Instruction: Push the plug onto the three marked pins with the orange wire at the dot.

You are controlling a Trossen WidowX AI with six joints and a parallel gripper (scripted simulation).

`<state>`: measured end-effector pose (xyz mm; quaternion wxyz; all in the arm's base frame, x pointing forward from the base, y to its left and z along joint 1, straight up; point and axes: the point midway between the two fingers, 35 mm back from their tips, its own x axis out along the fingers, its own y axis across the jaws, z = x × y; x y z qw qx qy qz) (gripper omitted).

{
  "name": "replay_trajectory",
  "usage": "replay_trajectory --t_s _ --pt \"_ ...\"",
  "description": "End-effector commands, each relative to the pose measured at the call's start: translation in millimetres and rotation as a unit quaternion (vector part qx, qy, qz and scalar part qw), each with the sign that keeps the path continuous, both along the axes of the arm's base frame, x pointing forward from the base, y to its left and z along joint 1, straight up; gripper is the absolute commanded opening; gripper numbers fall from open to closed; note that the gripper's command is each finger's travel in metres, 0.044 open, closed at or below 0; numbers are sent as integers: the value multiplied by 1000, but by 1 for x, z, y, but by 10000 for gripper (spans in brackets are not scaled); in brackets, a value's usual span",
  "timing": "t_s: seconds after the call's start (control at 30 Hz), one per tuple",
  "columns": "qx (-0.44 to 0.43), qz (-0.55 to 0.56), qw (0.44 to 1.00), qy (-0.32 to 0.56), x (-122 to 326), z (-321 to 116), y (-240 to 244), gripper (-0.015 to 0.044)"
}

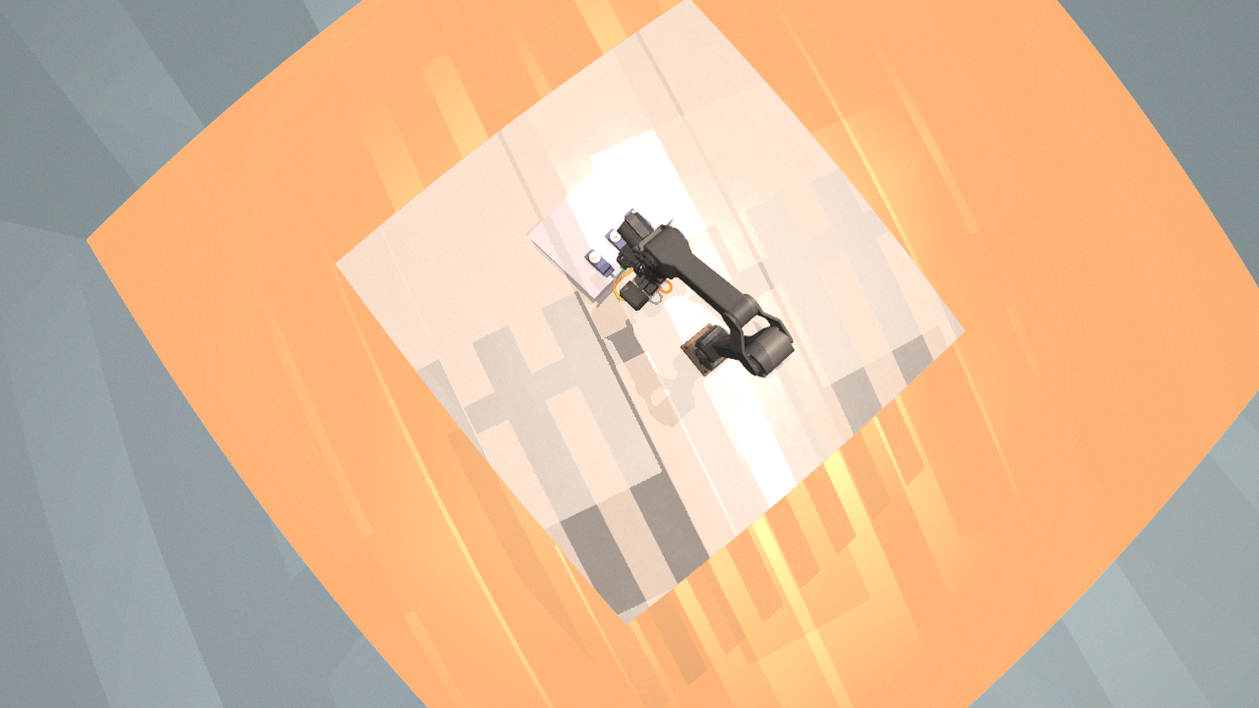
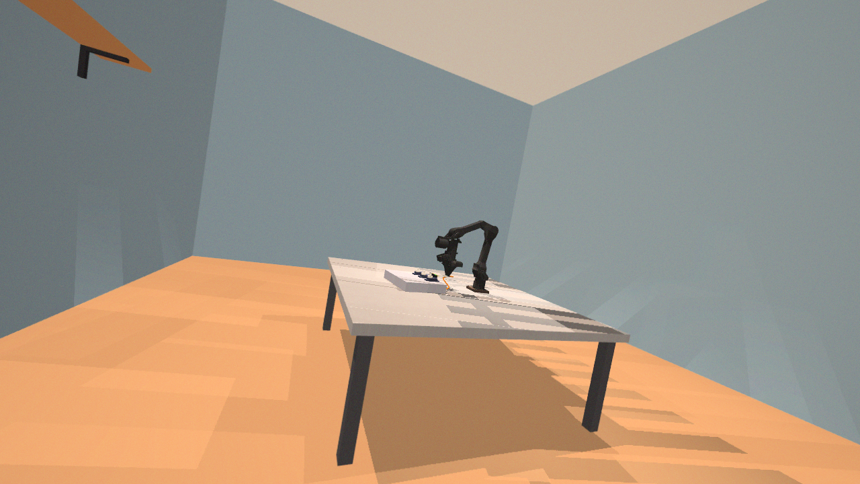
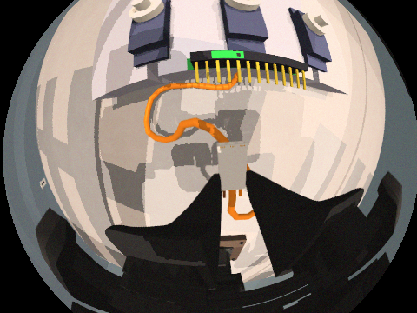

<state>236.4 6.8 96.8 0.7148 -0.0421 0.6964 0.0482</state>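
Note:
My gripper (image 3: 232,177) (image 2: 448,275) is shut on the flat light-grey plug (image 3: 232,167), held above the table. In the wrist view its far end faces the pin row (image 3: 248,69), with a gap between. At its near end a brown wire stub shows at left, an orange one at right. The orange lead (image 3: 148,113) (image 1: 616,286) loops left of the plug and passes by the pins. The green band (image 3: 221,55) is left of the row's middle, its dark dot (image 3: 238,55) at the right end. The light holder (image 3: 182,48) (image 2: 420,286) carries the row. The plug is hidden in the top view.
Three dark blue servos (image 3: 149,39) (image 3: 247,28) (image 3: 319,41) with pale round horns sit on the holder behind the pins. The arm's brown base (image 2: 478,289) stands on the white table (image 2: 384,310), to the holder's right in the exterior view. Shadows cross the table.

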Motion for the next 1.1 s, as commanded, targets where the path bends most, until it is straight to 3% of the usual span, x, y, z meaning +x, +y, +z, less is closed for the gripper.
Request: replay_trajectory --t_s 0.0,0.3,1.07 --pt "-1 -4 1000 -1 3 -2 0 0" --pt "-1 -4 1000 -2 32 2 6 0" --pt "-1 -4 1000 -2 41 3 4 0"
